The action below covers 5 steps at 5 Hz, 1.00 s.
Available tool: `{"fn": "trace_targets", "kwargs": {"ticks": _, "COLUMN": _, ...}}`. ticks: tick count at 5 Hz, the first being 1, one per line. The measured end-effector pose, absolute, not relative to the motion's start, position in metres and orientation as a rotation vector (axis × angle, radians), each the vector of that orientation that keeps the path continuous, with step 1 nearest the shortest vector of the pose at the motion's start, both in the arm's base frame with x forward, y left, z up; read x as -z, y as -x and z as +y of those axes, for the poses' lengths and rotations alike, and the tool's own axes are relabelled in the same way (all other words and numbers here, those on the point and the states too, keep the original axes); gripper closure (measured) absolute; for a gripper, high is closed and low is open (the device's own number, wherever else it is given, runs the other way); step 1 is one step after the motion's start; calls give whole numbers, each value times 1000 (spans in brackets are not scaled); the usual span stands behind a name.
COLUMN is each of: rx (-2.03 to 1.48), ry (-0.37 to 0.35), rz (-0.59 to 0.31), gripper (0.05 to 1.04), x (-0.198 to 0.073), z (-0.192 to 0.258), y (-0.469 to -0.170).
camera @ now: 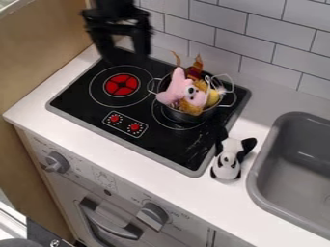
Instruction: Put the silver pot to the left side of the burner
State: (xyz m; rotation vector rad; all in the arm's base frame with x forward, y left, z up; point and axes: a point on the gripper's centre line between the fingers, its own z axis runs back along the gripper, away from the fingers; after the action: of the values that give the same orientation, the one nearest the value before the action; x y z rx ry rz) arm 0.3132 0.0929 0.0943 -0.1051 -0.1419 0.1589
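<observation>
On the black cooktop, set into my white bench, the silver pot sits on the burner nearer the grey sink, heaped with soft toys. I have the tool above the cooktop's back corner, fingers spread. White tiles line the wall; a wooden panel closes one end.

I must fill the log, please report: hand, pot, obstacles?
Hand open, at upper left. Silver pot on right burner. Pink toy and others heaped inside pot, may hinder grasping.
</observation>
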Motion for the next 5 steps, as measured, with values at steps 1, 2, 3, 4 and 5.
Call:
{"fn": "trace_targets", "kwargs": {"ticks": 1, "rx": -207, "ry": 92, "rz": -171, "gripper": 84, "x": -83, "z": 85, "y": -314}}
{"fn": "trace_targets", "kwargs": {"ticks": 2, "rx": -242, "ry": 61, "rz": -220, "gripper": 84, "x": -74, "z": 80, "y": -319}}
{"fn": "trace_targets", "kwargs": {"ticks": 3, "rx": -259, "ry": 21, "rz": -276, "gripper": 85, "x": -65, "z": 72, "y": -324}}
{"fn": "trace_targets", "kwargs": {"ticks": 4, "rx": -263, "ry": 5, "rz": -336, "gripper": 85, "x": -60, "z": 70, "y": -328}}
{"fn": "trace_targets", "kwargs": {"ticks": 5, "rx": -262, "ry": 1, "rz": -370, "gripper": 85, "x": -59, "z": 69, "y": -331}}
